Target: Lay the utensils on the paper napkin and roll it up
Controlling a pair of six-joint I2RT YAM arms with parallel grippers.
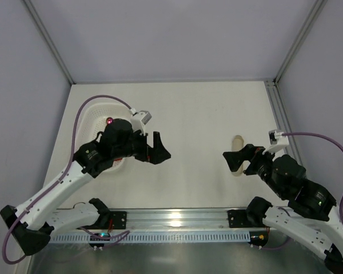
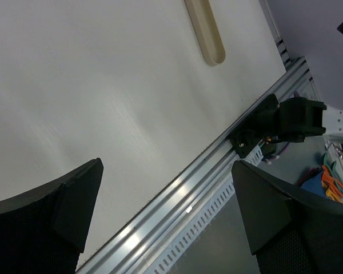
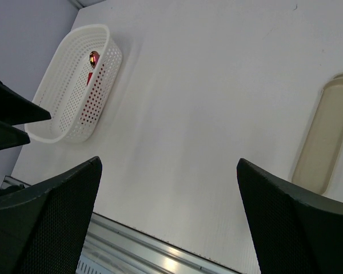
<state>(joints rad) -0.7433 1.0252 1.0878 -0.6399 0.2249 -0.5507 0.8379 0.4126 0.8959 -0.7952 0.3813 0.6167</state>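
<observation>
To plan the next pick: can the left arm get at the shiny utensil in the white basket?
Probably yes. The left pincer is open and empty, the white basket lies under that arm, and nothing covers the shiny utensil's tip. The pincer points away, so it must turn back.

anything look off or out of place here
Nothing spilled or damaged. Oddly, something red and a shiny pink tip sit inside the white basket rather than laid out.
</observation>
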